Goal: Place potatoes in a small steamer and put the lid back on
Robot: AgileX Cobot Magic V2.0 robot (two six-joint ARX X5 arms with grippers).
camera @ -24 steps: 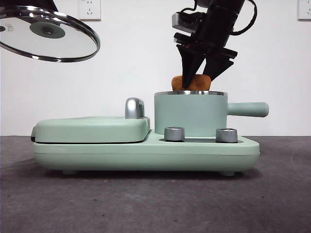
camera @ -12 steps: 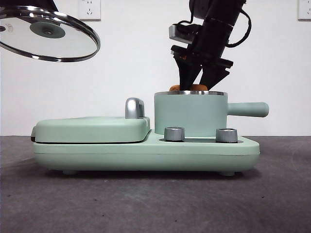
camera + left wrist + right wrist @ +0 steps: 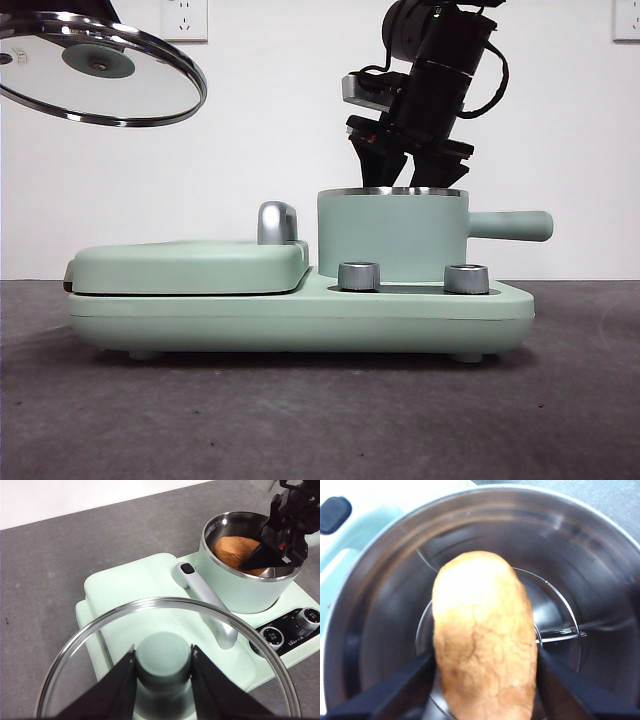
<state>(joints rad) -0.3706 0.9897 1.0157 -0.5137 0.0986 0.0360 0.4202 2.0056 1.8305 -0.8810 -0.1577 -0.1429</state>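
You see an orange-brown potato (image 3: 482, 640) with cracked skin, a mint green steamer (image 3: 392, 235) with steel rim, black jaws.

Setting: robot test lab, staged as a kitchen. Dark grey felt-like bench (image 3: 320, 420), bare white wall (image 3: 270, 120) with wall sockets (image 3: 184, 18), one mint green cooking appliance (image 3: 300, 305) standing alone.

- One potato (image 3: 482, 640), an orange-brown lump.
- One small steamer (image 3: 392, 234), mint green.
- One glass lid (image 3: 100, 68).
- Two steel control knobs (image 3: 359, 276).
- One flat green grill plate (image 3: 190, 266).
- Two grippers (image 3: 485, 680).
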